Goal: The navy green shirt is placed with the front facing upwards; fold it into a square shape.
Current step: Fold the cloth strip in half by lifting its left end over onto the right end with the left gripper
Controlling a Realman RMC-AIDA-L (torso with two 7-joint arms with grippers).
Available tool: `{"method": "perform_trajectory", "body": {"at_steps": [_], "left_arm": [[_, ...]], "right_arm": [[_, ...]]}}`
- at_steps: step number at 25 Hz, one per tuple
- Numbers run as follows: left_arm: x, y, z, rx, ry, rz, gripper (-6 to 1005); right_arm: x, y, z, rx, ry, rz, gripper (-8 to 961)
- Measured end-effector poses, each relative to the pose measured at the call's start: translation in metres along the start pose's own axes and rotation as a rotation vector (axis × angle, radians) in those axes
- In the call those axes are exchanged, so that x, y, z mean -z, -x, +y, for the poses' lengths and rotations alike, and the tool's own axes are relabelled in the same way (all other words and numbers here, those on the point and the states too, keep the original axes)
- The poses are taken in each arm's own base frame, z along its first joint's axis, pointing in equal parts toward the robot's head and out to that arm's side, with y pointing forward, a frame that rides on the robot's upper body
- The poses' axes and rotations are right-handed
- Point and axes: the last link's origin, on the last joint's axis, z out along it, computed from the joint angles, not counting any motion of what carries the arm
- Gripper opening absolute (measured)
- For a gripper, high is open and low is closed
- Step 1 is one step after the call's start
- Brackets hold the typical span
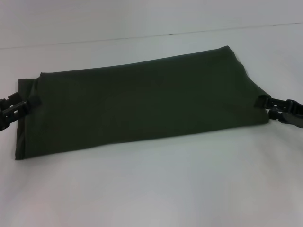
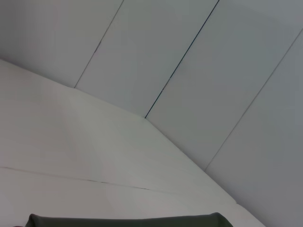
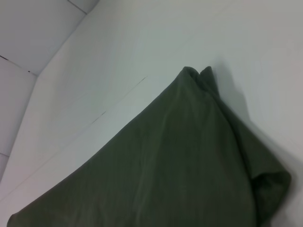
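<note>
Two hands flank the shirt (image 1: 142,106), which lies on the white desk (image 1: 151,189) as a long folded band. At the shirt's left end the left hand (image 1: 21,109) pinches the cloth; at its right end the right hand (image 1: 271,108) does likewise. Soft, light and limp, the shirt should sag between grips, so its end edges look the best holds.

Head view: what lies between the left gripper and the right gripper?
Only the navy green shirt, folded into a long band on the white table, spans the stretch from the left gripper to the right gripper; each meets one short end.
</note>
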Motion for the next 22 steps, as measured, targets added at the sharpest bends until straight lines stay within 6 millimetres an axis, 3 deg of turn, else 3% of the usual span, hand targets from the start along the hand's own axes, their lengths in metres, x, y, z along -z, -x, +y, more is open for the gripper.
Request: {"method": "perform_trajectory", "body": {"at_steps": [8, 19, 22], "left_arm": [[0.0003, -0.0004, -0.0012, 0.000, -0.007, 0.000, 948], [0.0015, 0.0009, -0.0027, 0.001, -0.018, -0.002, 949], [0.0017, 0.0016, -0.0043, 0.005, -0.030, -0.005, 949]], "right_arm": [[-0.0011, -0.0024, 0.0011, 0.004, 0.008, 0.006, 835], [-0.0020, -0.0038, -0.0012, 0.013, -0.011, 0.015, 401], [-0.0032, -0.0042, -0.0024, 0.009, -0.018, 0.012, 336]]}}
